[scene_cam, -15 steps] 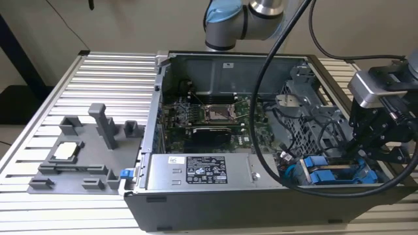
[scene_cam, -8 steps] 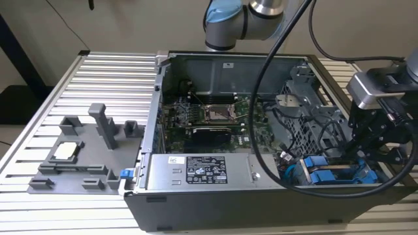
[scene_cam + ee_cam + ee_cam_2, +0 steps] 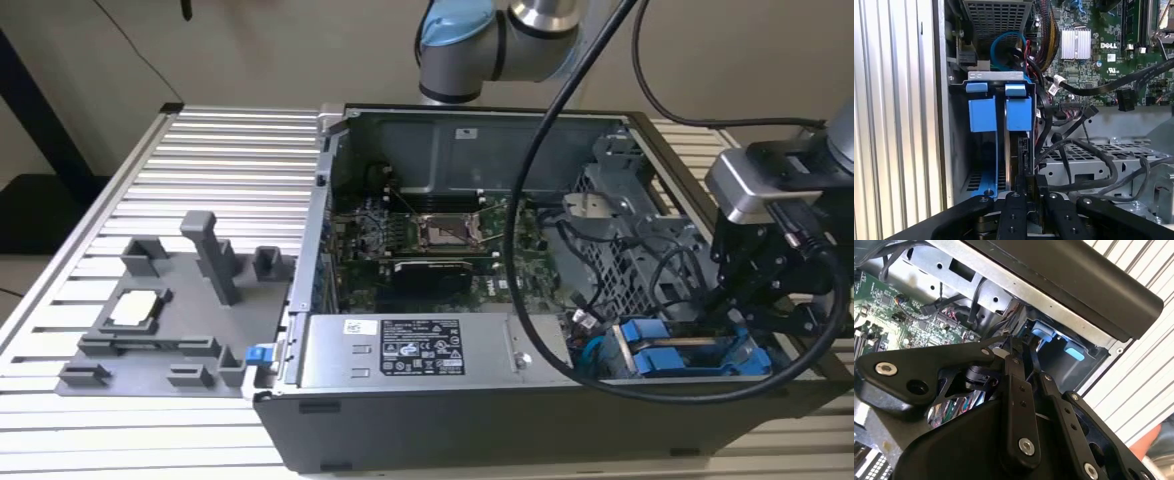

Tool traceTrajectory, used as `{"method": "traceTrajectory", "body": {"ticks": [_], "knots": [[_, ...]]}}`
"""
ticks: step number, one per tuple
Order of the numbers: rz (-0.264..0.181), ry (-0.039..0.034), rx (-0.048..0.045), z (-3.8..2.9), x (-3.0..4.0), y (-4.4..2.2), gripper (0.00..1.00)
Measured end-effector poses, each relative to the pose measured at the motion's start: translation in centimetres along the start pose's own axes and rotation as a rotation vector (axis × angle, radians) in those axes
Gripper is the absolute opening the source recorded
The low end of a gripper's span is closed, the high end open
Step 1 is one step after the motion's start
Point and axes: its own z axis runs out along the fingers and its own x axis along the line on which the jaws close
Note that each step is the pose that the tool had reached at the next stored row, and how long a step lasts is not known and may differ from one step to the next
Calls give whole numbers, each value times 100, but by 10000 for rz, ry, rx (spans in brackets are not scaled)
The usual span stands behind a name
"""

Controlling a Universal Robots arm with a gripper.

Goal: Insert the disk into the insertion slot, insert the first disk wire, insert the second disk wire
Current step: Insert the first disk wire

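The disk (image 3: 1010, 160) stands edge-on in the insertion slot (image 3: 956, 150), the grey sheet-metal bay at the case's corner on the exterior view's right (image 3: 694, 378). Its blue carrier tabs (image 3: 1019, 112) stick out of the bay, and in the second wrist view they show at its mouth (image 3: 1044, 332). My gripper (image 3: 1030, 186) hangs directly over the disk's edge, fingers drawn close on a small black plug of a disk wire (image 3: 1030, 178). The gripper reaches down into the bay in the exterior view (image 3: 731, 322) and points at the blue tabs in the second wrist view (image 3: 1016, 352).
Black cable bundles (image 3: 1079, 150) lie beside the bay over a perforated metal cage (image 3: 1114, 160). The green motherboard (image 3: 427, 235) and a grey labelled power-supply box (image 3: 414, 350) fill the case. The arm's thick black cable (image 3: 527, 220) hangs across it. A grey fixture (image 3: 174, 300) stands on the slatted table.
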Motion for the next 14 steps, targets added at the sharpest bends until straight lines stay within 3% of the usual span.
{"method": "traceTrajectory", "body": {"ticks": [6, 12, 14], "knots": [[6, 2, -1, -69, -5, -2, 19], [-14, 61, 206, -48, -2, 19, 19], [-16, 70, 223, -40, -1, 28, 19]]}}
